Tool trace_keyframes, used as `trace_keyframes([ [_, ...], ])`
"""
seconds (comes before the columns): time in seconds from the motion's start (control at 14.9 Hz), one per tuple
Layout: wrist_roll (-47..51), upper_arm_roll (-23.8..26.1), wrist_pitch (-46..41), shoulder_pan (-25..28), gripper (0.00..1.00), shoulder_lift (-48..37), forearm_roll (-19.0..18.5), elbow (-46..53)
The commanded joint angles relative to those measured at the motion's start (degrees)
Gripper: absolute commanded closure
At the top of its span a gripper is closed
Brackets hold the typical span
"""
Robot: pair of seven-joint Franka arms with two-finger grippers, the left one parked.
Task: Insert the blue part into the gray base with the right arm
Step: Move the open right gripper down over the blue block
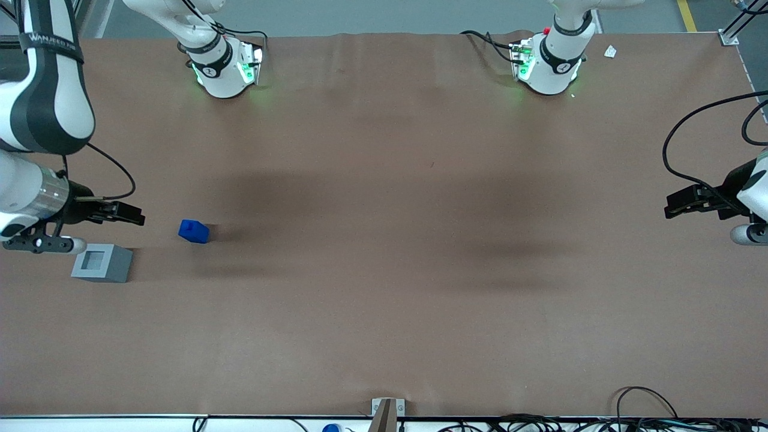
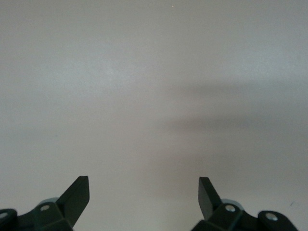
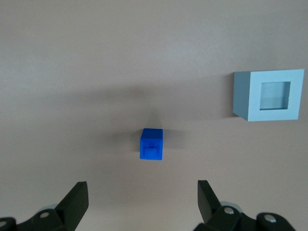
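The blue part (image 1: 194,231) lies on the brown table toward the working arm's end; it also shows in the right wrist view (image 3: 151,144). The gray base (image 1: 102,263) stands with its square socket facing up, nearer to the front camera than the blue part and farther out toward the working arm's end; it also shows in the right wrist view (image 3: 268,95). My right gripper (image 1: 129,214) hangs above the table, beside the blue part and above the gray base's edge region, apart from both. In the right wrist view the gripper (image 3: 143,195) is open and empty.
The brown table cover (image 1: 384,270) spreads under everything. The two arm bases (image 1: 225,69) (image 1: 549,63) stand at the table's edge farthest from the front camera. Cables (image 1: 648,414) lie along the edge nearest the camera.
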Motion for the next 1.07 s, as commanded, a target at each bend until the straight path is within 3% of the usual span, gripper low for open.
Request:
trace_keyframes([
  [0.0, 0.3, 0.4, 0.3, -2.1, 0.00, 1.1, 0.3, -0.9],
  [0.74, 4.2, 0.5, 1.9, -2.1, 0.00, 9.4, 0.4, -1.3],
  [1.0, 8.3, 0.7, 9.6, 0.6, 0.00, 9.7, 0.5, -7.9],
])
